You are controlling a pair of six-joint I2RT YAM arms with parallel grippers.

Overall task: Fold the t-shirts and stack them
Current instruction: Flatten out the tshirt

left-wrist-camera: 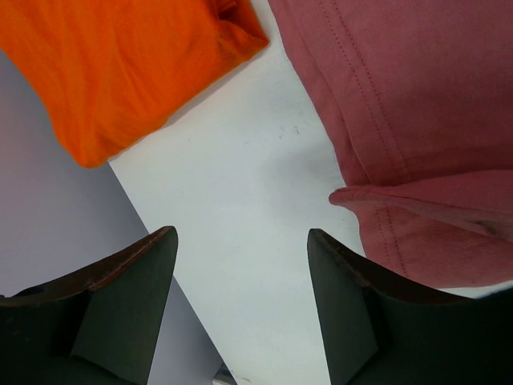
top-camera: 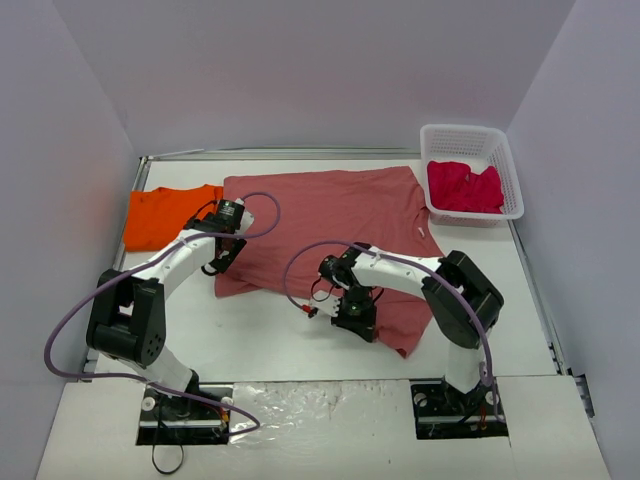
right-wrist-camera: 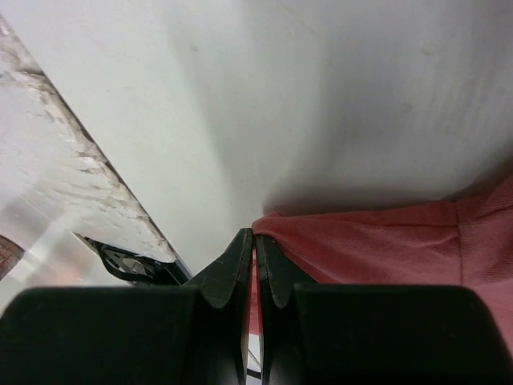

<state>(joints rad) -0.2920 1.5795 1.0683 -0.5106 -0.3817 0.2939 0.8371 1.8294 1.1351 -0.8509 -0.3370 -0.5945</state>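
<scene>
The large brick-red t-shirt lies spread in the middle of the table, its near hem rumpled. My right gripper is low at that near hem, shut on a fold of the red cloth; red fabric shows between the pressed fingers of the right gripper. My left gripper hovers at the shirt's left edge, open with nothing between its fingers; the red hem lies just right of it. The orange t-shirt lies folded at the far left. The crimson-pink t-shirt is bunched in the basket.
A white plastic basket stands at the back right corner. White walls close in the table on three sides. A shiny crinkled strip runs along the near edge between the arm bases.
</scene>
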